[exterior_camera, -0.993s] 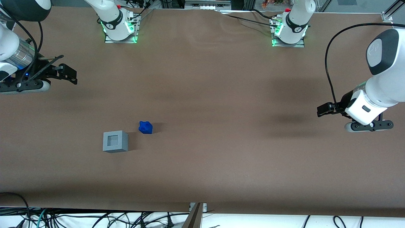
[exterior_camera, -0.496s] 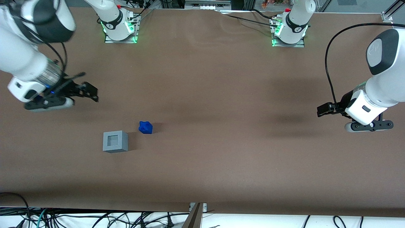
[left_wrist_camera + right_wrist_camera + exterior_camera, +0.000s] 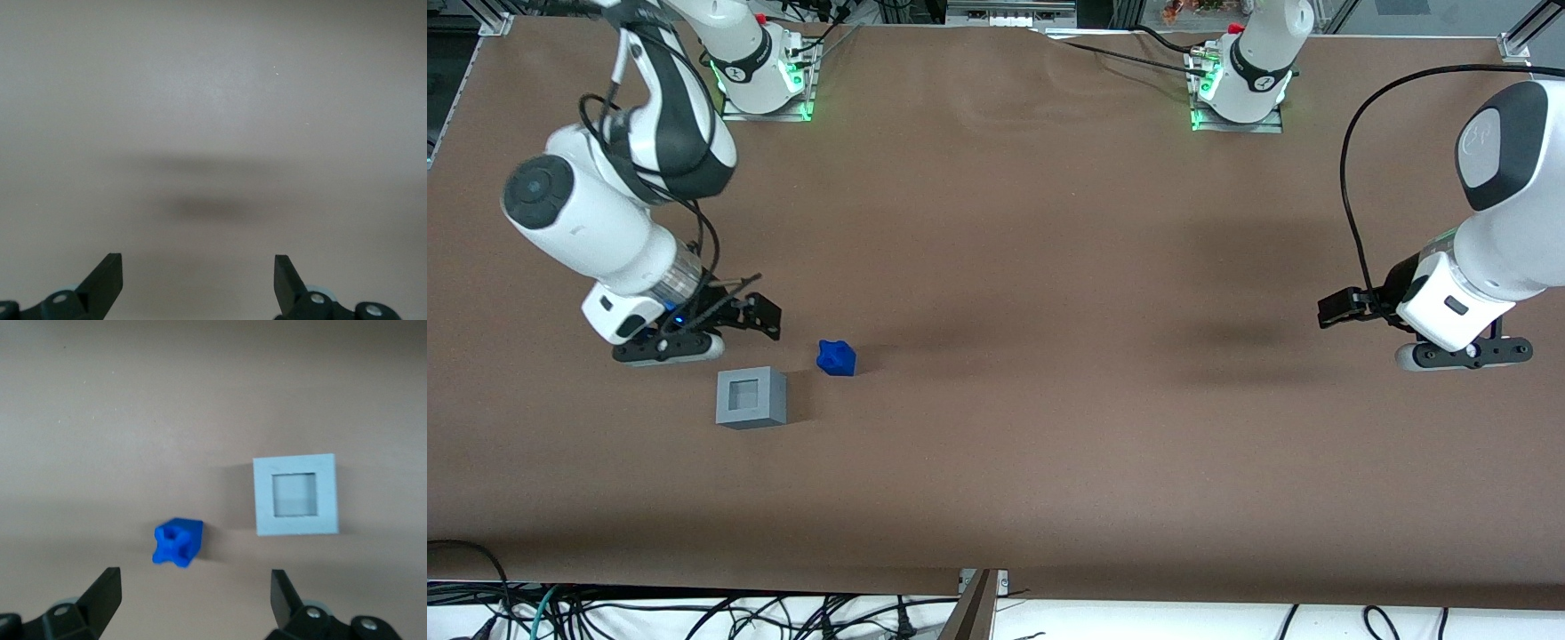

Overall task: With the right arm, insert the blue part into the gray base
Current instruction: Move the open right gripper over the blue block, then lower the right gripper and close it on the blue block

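Brown table, tangled cables below its edge

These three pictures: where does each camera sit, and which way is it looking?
Front view: high above the table's front edge, looking down on the table, both arms, the blue part and the gray base.
Right wrist view: on the right arm, facing down past its gripper, jaws open, at the blue part and gray base.
Left wrist view: on the parked arm, facing bare table; only its fingertips show.
Shared: front and right wrist views both show part and base lying apart.
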You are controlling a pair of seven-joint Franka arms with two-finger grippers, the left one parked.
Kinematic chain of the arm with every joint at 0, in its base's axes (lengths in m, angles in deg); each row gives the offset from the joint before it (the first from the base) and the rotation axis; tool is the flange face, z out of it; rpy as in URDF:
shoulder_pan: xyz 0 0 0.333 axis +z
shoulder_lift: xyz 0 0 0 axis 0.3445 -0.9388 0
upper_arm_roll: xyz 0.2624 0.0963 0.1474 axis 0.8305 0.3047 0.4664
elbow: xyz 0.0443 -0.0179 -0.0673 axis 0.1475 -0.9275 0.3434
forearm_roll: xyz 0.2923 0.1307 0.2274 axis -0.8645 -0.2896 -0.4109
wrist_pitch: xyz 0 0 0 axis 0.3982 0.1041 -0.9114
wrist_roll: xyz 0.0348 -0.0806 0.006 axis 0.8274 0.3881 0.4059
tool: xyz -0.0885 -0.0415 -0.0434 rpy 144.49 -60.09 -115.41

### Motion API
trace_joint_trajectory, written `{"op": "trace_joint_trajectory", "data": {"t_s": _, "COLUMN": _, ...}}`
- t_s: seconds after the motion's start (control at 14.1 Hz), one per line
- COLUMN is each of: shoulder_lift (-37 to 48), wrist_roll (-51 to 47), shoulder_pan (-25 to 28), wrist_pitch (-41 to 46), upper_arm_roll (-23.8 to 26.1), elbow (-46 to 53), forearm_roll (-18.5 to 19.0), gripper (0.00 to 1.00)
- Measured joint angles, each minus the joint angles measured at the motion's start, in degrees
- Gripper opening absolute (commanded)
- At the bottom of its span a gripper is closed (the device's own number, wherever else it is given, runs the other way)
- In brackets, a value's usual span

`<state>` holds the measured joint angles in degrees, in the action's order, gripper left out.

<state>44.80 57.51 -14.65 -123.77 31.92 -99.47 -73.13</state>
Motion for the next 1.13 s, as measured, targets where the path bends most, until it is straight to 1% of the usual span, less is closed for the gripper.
{"op": "trace_joint_trajectory", "data": {"t_s": 0.28, "shoulder_lift": -4.5, "wrist_roll": -10.1, "shoulder_pan": 2.6, "wrist_pitch": -4.7, "upper_arm_roll": 0.0, "elbow": -0.1, "forearm_roll": 2.1, "gripper": 0.99}}
{"op": "trace_joint_trajectory", "data": {"t_s": 0.57, "shoulder_lift": -9.6, "wrist_roll": -19.6, "shoulder_pan": 5.2, "wrist_pitch": -9.7, "upper_arm_roll": 0.1, "elbow": -0.1, "forearm_roll": 6.1, "gripper": 0.99}}
{"op": "trace_joint_trajectory", "data": {"t_s": 0.85, "shoulder_lift": -12.9, "wrist_roll": -21.2, "shoulder_pan": 5.9, "wrist_pitch": -10.3, "upper_arm_roll": 0.0, "elbow": -0.6, "forearm_roll": 7.5, "gripper": 0.99}}
{"op": "trace_joint_trajectory", "data": {"t_s": 0.99, "shoulder_lift": -13.5, "wrist_roll": -21.2, "shoulder_pan": 5.9, "wrist_pitch": -10.3, "upper_arm_roll": 0.0, "elbow": -2.0, "forearm_roll": 8.7, "gripper": 0.99}}
{"op": "trace_joint_trajectory", "data": {"t_s": 1.13, "shoulder_lift": -13.8, "wrist_roll": -21.2, "shoulder_pan": 5.9, "wrist_pitch": -10.3, "upper_arm_roll": 0.0, "elbow": -3.0, "forearm_roll": 8.9, "gripper": 0.99}}
